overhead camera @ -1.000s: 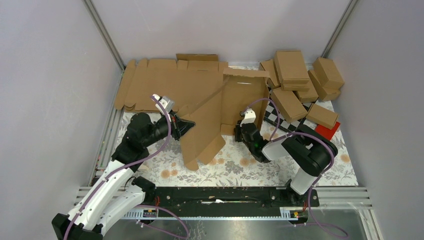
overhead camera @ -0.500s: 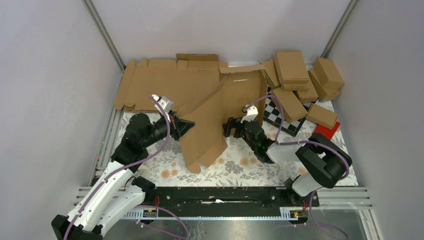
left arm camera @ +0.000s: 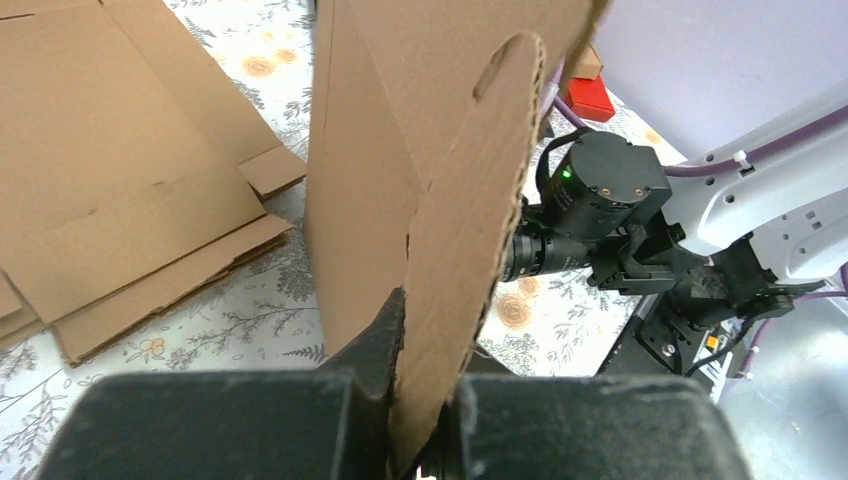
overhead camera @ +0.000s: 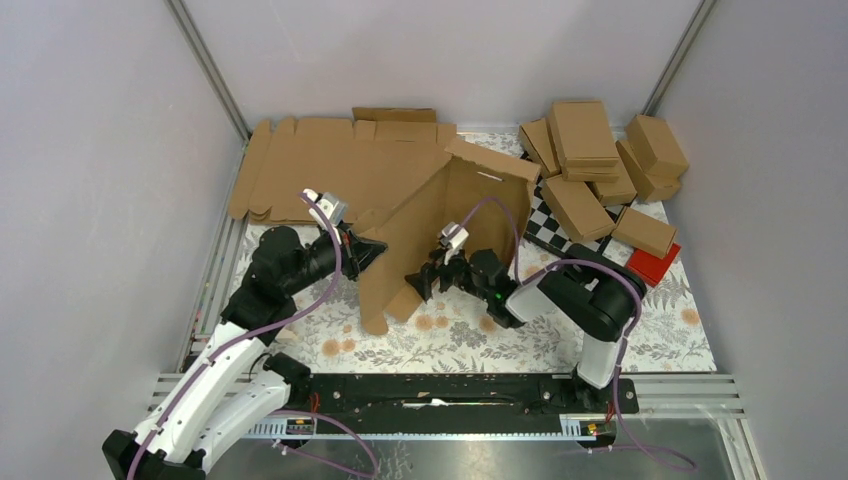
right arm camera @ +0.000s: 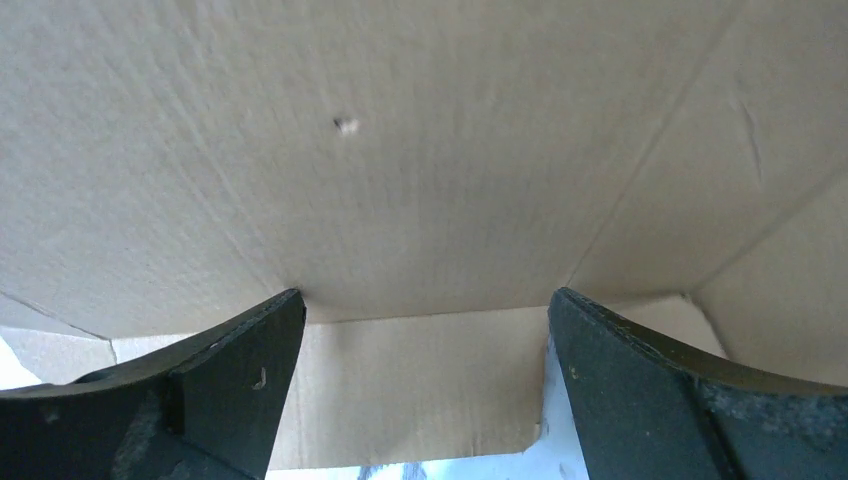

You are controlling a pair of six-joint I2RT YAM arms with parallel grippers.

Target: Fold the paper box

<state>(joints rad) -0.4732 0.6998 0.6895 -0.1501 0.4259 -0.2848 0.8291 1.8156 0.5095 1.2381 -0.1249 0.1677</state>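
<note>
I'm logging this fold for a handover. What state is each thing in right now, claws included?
paper box: partly folded, panels standing upright
left claw: shut on a flap of the paper box
right claw: open wide at a box panel, gripping nothing
flat blanks: unfolded, lying flat
finished boxes: closed, piled together
</note>
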